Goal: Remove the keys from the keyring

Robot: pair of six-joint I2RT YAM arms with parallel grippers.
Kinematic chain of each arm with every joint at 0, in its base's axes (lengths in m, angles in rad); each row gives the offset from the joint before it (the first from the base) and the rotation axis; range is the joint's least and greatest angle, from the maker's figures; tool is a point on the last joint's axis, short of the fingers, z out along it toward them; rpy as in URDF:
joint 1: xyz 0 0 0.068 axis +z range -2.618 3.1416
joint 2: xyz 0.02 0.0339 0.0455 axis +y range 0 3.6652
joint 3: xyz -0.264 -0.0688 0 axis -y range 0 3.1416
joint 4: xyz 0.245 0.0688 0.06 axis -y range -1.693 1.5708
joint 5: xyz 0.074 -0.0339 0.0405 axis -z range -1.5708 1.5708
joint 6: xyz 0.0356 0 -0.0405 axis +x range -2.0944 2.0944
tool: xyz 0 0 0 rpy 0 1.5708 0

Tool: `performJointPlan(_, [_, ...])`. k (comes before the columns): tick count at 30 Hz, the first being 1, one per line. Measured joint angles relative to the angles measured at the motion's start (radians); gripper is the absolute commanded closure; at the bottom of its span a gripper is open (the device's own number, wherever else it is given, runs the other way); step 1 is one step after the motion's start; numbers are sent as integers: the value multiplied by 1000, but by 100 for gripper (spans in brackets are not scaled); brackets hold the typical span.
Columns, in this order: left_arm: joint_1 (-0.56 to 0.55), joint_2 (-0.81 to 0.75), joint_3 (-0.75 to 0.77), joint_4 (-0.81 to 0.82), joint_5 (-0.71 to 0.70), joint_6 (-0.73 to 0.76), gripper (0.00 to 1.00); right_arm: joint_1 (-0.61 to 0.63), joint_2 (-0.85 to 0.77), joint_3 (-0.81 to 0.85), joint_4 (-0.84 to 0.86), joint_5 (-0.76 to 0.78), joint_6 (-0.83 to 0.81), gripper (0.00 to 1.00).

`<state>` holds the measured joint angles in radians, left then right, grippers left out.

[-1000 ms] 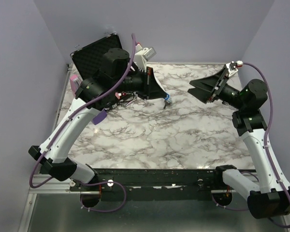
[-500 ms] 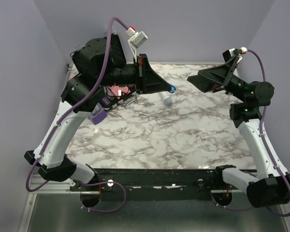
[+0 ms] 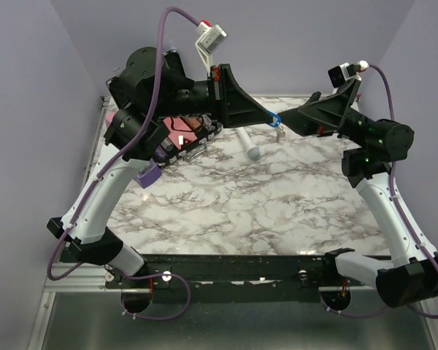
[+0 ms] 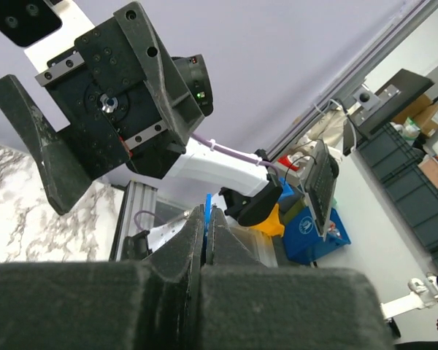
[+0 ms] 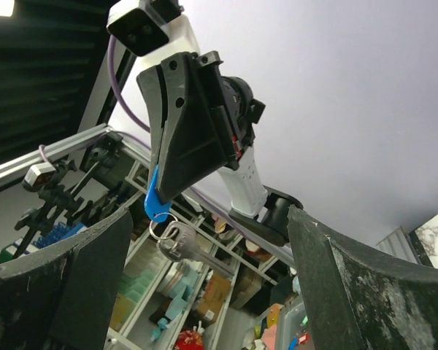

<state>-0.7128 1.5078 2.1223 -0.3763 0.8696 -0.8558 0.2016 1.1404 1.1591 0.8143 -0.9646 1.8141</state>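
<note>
Two grippers meet in mid-air above the far part of the marble table. Right of centre in the top view, the left gripper is pinched tight on the blue keyring, holding it clear of the table. Just right of it, the right gripper stands wide and holds nothing. The right wrist view shows one silver key dangling under the keyring on a thin wire loop. To do this well, the right gripper's fingers should probably close on the key below that loop and pull steadily while the left grip stays firm. Whether more keys hang behind is unclear. The left wrist view shows a strip of the keyring between its own closed fingers.
</note>
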Motion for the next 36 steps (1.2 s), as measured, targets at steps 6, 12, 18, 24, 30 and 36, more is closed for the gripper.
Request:
performJointPlan(6, [-9, 32, 22, 72, 7, -61, 100, 56, 22, 36, 25, 10, 2, 6])
performJointPlan(12, [-10, 47, 52, 110, 8, -89, 100, 122, 44, 51, 60, 32, 6, 7])
performJointPlan(18, [-10, 54, 64, 153, 11, -117, 100, 146, 65, 69, 146, 68, 59, 9])
performJointPlan(24, [-10, 70, 64, 193, 12, -141, 100, 159, 80, 90, 234, 111, 116, 10])
performJointPlan(30, [-10, 91, 73, 223, 12, -164, 100, 171, 92, 116, 269, 126, 137, 14])
performJointPlan(36, [-10, 114, 108, 241, 12, -175, 100, 177, 104, 129, 294, 138, 158, 23])
